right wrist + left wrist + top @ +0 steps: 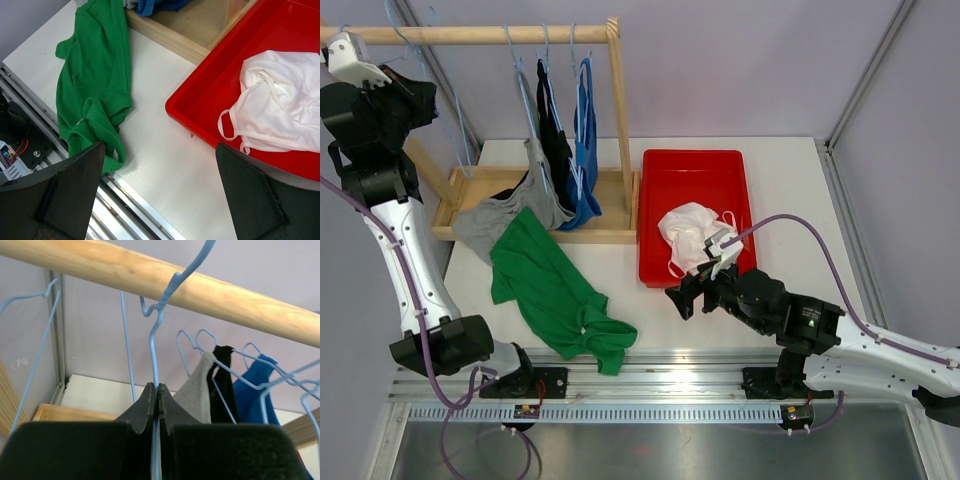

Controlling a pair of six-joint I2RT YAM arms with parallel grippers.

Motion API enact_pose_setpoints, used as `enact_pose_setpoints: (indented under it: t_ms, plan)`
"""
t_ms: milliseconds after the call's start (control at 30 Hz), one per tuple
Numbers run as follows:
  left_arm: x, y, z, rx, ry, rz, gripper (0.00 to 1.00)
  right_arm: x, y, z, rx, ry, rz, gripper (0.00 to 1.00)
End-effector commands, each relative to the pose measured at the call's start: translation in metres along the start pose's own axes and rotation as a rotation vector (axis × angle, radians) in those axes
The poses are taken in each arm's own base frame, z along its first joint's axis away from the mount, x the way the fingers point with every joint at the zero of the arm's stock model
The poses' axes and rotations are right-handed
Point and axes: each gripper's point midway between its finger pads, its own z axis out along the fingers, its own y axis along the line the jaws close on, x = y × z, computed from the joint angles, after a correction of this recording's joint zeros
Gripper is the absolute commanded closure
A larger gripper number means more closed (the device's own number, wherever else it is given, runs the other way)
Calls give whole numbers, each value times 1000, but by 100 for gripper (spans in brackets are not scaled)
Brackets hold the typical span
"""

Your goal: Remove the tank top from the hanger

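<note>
Left gripper has its jaws pinched tight on the wire neck of a bare blue hanger, just under the wooden rod; the green tank top lies crumpled on the table, well below those jaws; right gripper hovers with jaws wide and empty, the tank top to their left, a red tray holding a white garment below them.

Bright, even light from above; shadows soft and faint.
The white surface is nearly washed out, glare streaks the metal rail, and the dark fingers in both wrist views look soft-focused.
</note>
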Motion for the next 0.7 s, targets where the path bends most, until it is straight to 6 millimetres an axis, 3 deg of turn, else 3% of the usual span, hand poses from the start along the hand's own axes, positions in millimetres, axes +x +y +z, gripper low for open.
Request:
enact_pose_setpoints:
  t_ms: [0, 133, 367, 667]
  plan:
    - [-22, 4, 1, 8, -71, 4, 100, -5, -7, -1, 32, -23, 1, 1]
    - [-16, 27, 7, -41, -66, -5, 100, -1, -8, -2, 32, -13, -1, 1]
    - [-9, 44, 5, -123, -56, 0, 100, 0, -9, -1, 37, -14, 6, 1]
    - [15, 68, 1, -218, -17, 3, 100, 2, -3, 1, 13, -8, 18, 0]
